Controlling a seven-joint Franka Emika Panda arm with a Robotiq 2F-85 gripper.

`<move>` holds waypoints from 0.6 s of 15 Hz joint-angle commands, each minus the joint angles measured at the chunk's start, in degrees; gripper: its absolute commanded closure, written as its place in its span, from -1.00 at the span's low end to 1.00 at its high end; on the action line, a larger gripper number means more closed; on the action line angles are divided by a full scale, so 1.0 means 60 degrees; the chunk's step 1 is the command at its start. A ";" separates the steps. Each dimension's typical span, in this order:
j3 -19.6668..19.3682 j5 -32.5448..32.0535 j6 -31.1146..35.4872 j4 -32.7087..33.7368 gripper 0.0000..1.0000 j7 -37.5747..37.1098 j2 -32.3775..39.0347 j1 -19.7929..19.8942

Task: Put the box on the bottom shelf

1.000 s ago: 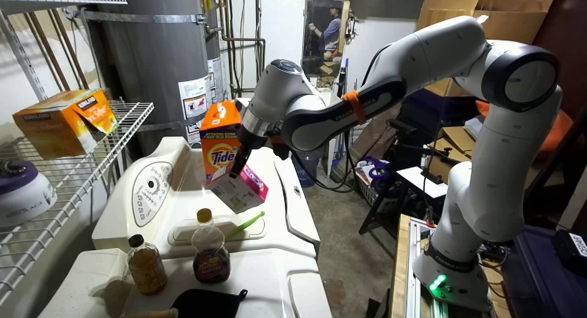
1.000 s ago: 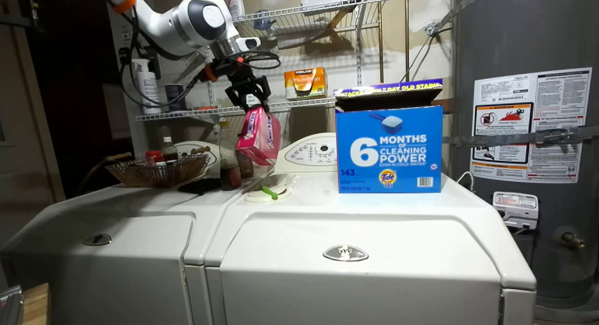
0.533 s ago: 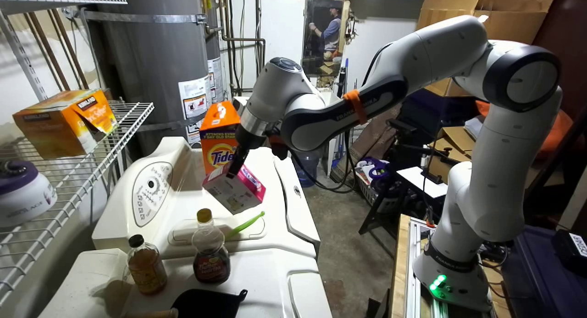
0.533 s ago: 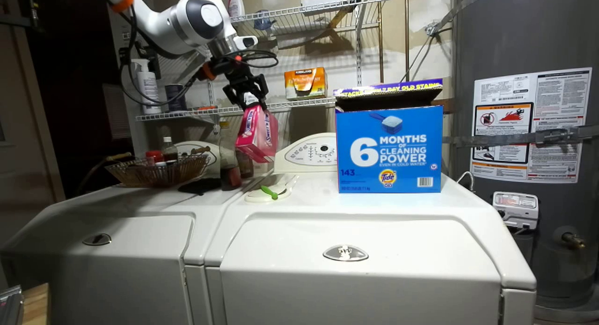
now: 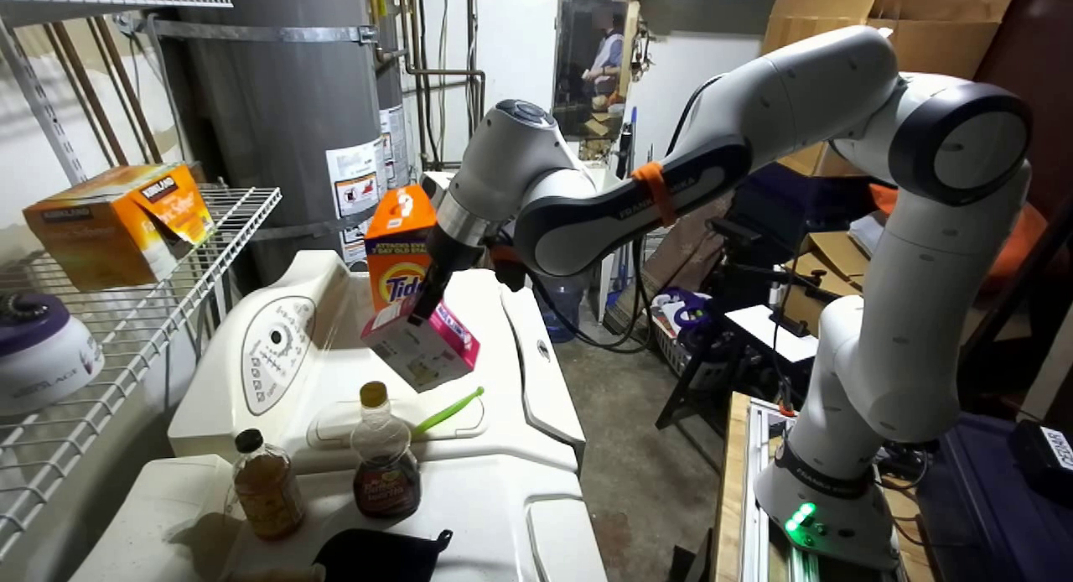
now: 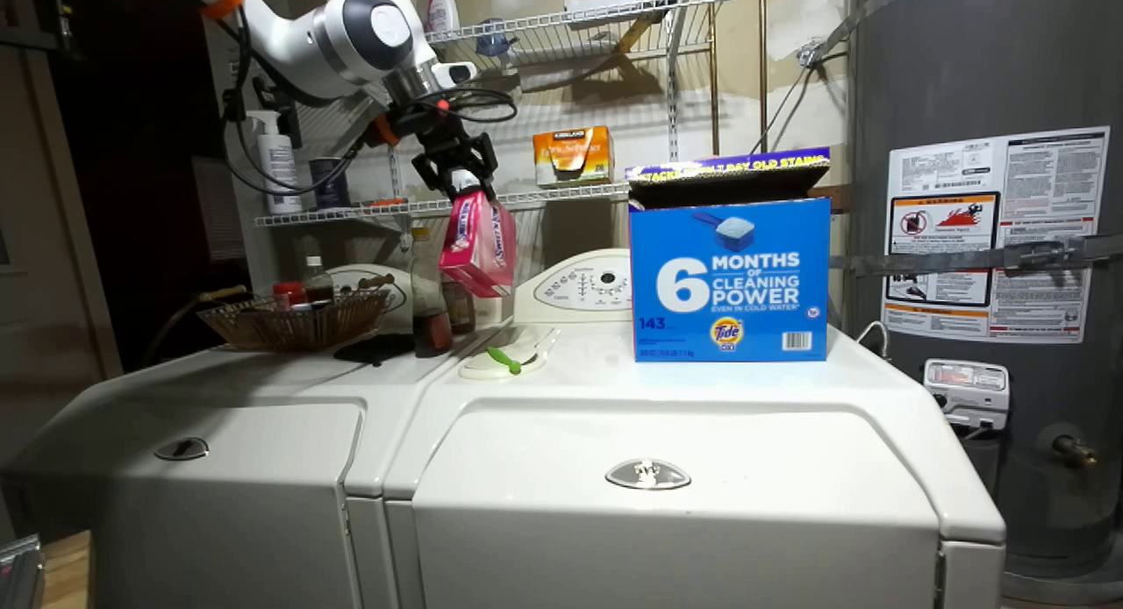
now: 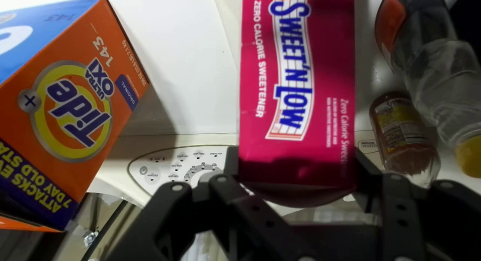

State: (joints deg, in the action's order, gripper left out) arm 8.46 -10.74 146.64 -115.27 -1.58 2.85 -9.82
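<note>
At far left I see a squat white tub with a purple lid point(image 5: 46, 360) and, farther back, a yellow-orange cardboard carton point(image 5: 109, 230), both on the wide white metal wire-grid bottom shelf point(image 5: 134, 339). Next, on the smooth white worktop point(image 5: 478, 490), stand an amber bottle with a black cap point(image 5: 268, 490) and a clear, narrow-waisted bottle with a yellow cap point(image 5: 386, 469) and dark contents. Farther back comes a big orange-and-blue cardboard detergent box point(image 5: 390, 272), and near it my black two-fingered tool point(image 6: 472, 190) is clamped on the small pink-and-white cardboard box point(image 5: 423, 351). In the wrist view I have one finger against each side of it, its deep-pink Sweet'N Low panel between them. The box hangs tilted in the air above the worktop, well apart from the bottom shelf. Just below it in an exterior view lies a slim bright-green handle point(image 5: 453, 410), and at far right stands the white jointed robot arm point(image 5: 914, 314).
</note>
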 commanded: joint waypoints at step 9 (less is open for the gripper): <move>0.0739 0.0064 0.1511 0.2254 0.13 0.2297 0.1359 -0.0468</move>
State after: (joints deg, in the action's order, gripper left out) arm 11.03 -10.95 155.23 -109.48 7.10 7.54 -11.28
